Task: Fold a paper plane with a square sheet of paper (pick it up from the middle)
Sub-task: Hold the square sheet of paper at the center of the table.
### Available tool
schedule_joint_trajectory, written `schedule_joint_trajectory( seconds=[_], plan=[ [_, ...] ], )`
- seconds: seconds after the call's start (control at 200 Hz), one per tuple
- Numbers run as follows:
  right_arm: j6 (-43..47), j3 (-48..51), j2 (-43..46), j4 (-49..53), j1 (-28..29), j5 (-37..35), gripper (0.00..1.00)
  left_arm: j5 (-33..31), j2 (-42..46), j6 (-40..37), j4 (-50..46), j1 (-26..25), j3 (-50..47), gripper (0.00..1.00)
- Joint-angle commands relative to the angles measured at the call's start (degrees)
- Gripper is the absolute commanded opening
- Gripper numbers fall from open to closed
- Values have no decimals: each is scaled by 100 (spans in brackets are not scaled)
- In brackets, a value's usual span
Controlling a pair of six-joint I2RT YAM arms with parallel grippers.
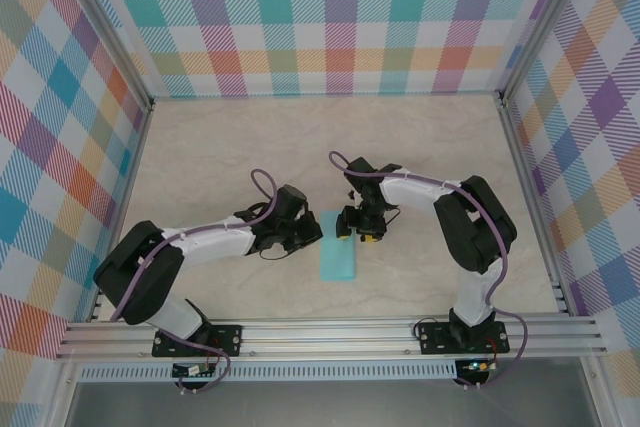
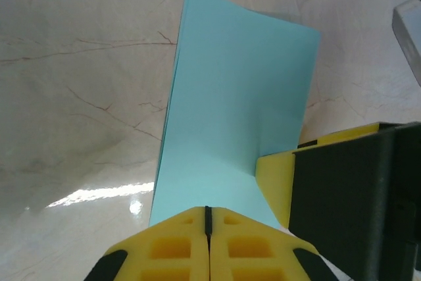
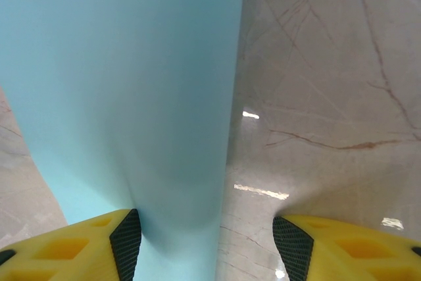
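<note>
I see the square sheet of paper (image 1: 337, 259), folded to a narrow teal strip, lying on the bench (image 1: 430, 137) between the two arms. The left tool (image 2: 207, 223) has its yellow fingers pressed together above the strip's left edge. The right tool (image 3: 207, 235) stands apart, one finger (image 3: 125, 238) against the paper, the other over bare bench.

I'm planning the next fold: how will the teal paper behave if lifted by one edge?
Probably floppy: the paper bows into a soft curve in the right wrist view. Likely very light, since its edge shows only thin stacked layers. It may slide easily, because the table looks smooth and glossy with glare.
</note>
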State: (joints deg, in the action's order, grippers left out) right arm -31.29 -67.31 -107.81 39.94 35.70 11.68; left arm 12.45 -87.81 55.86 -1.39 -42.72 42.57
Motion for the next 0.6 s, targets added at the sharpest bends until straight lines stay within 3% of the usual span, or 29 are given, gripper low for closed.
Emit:
schedule_joint_trajectory(
  seconds=[0.0,0.595],
  plan=[
    [-49,368,-575,52,-11,-773,62,265,-233,160,445,-44,85,0],
    [-66,428,-492,-29,-2,-653,63,370,-1003,250,811,-54,-72,0]
  ],
)
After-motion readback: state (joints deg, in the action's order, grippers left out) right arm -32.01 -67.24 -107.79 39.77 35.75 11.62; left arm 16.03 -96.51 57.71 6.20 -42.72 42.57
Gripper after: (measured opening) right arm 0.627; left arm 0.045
